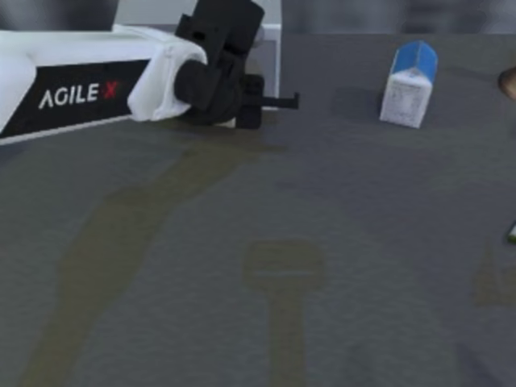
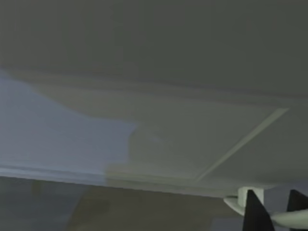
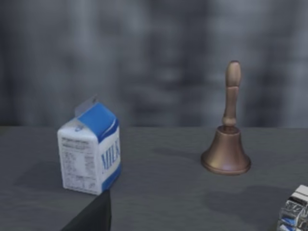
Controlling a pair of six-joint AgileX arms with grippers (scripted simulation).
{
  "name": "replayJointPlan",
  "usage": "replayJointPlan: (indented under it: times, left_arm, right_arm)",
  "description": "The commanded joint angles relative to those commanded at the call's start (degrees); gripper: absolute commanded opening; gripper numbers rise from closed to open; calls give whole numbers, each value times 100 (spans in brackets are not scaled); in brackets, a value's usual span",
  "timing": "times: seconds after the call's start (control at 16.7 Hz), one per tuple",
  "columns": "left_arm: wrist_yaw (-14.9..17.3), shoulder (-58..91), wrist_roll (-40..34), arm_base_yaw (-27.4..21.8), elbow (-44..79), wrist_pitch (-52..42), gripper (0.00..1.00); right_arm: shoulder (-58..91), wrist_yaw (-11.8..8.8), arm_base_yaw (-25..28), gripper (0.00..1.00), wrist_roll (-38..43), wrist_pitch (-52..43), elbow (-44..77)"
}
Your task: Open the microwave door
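Left gripper at the microwave door handle

My left gripper [image 1: 270, 101] is at the far left, its narrow-set fingers [image 2: 254, 211] straddling the handle [image 2: 269, 214] of the microwave door [image 2: 192, 139]. The microwave [image 1: 270, 40] sits behind. If my pull runs off the door's arc, the handle could slip out.

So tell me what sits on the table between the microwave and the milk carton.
Nothing: in the top view the table is bare between the microwave and the milk carton. Only the left gripper pokes past the microwave's corner.
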Motion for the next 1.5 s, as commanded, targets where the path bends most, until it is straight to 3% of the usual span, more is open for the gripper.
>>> replayJointPlan:
  times: [0.84,1.5]
  left_arm:
    - [0,0,0,0,0,0,0]
    - [246,-214,307,72,-329,174,0]
  right_arm:
    - [0,0,0,100,0,0,0]
    - [0,0,0,100,0,0,0]
